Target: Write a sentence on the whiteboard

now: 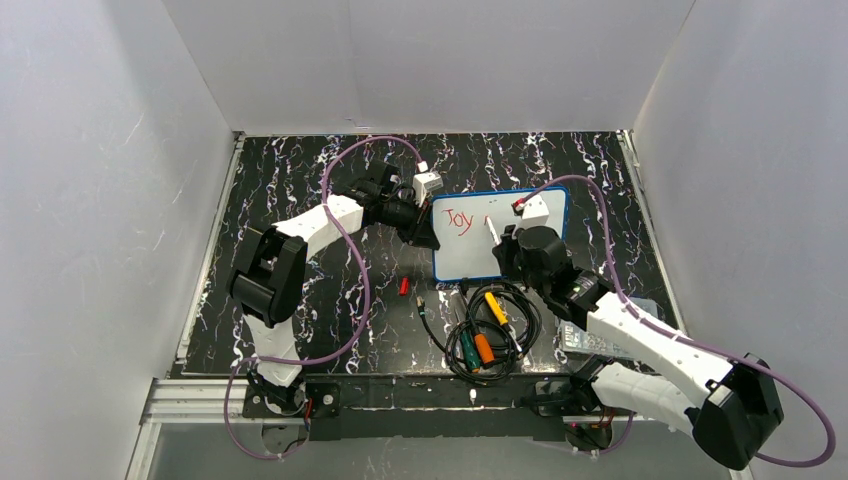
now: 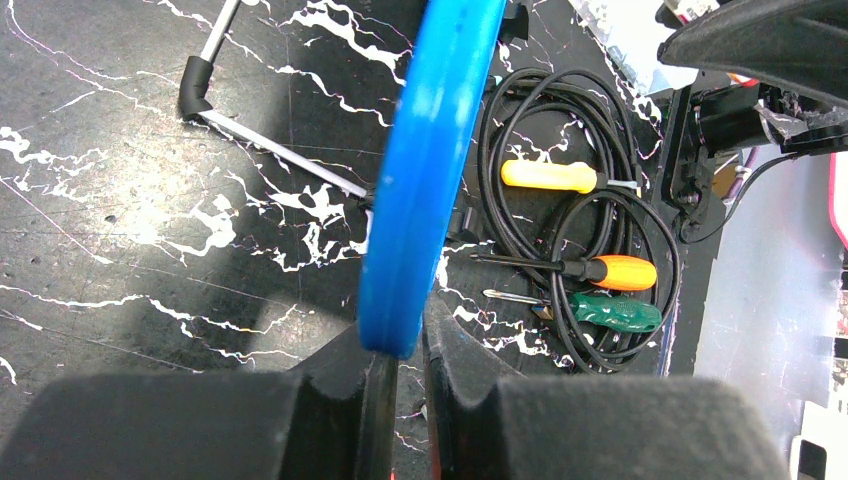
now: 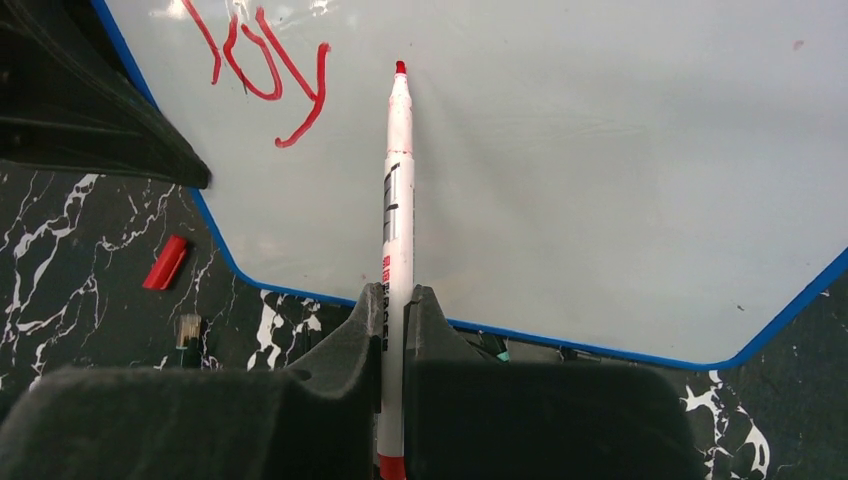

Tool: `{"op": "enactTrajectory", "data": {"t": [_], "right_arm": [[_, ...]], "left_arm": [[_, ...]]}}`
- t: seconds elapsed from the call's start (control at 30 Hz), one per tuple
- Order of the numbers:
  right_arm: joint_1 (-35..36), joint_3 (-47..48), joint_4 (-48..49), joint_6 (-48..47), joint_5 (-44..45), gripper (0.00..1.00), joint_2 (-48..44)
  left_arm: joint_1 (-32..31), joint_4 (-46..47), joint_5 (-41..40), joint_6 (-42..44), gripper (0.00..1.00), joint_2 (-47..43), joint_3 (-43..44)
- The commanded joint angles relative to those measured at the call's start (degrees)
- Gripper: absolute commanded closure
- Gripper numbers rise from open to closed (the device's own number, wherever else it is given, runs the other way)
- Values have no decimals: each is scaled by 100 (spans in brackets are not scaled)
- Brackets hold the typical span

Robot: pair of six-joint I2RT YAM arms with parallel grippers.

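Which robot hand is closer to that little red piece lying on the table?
Left. The left gripper clamps the whiteboard at its left edge, just beyond the red piece; the right gripper, holding the marker over the board, sits farther off to its right.

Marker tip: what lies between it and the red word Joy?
Nothing but bare whiteboard; the right wrist view shows the marker tip just right of Joy.

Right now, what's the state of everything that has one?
whiteboard, mostly blank
sentence, only "Joy" written
left gripper, shut on whiteboard rim
right gripper, shut on marker
marker, uncapped, tip over whiteboard
cap, off, lying beside whiteboard
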Motion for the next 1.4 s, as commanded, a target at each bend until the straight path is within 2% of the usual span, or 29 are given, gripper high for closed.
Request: {"op": "enactTrajectory", "data": {"t": [0.0, 0.33, 0.6, 0.83, 1.37], "right_arm": [[-14, 313, 448, -174, 242, 99, 131], [-15, 244, 543, -165, 378, 99, 443], [-14, 196, 543, -215, 247, 99, -4], [-14, 100, 393, -173, 507, 99, -215], [-14, -74, 192, -106, 640, 99, 257]], "left_arm": [[-18, -225, -107, 129, 100, -250, 128], [-18, -225, -107, 136, 100, -224, 132], [-18, -225, -116, 146, 100, -223, 136], [-20, -247, -125, 164, 100, -228, 133], [-18, -251, -125, 167, 100, -241, 135]]}}
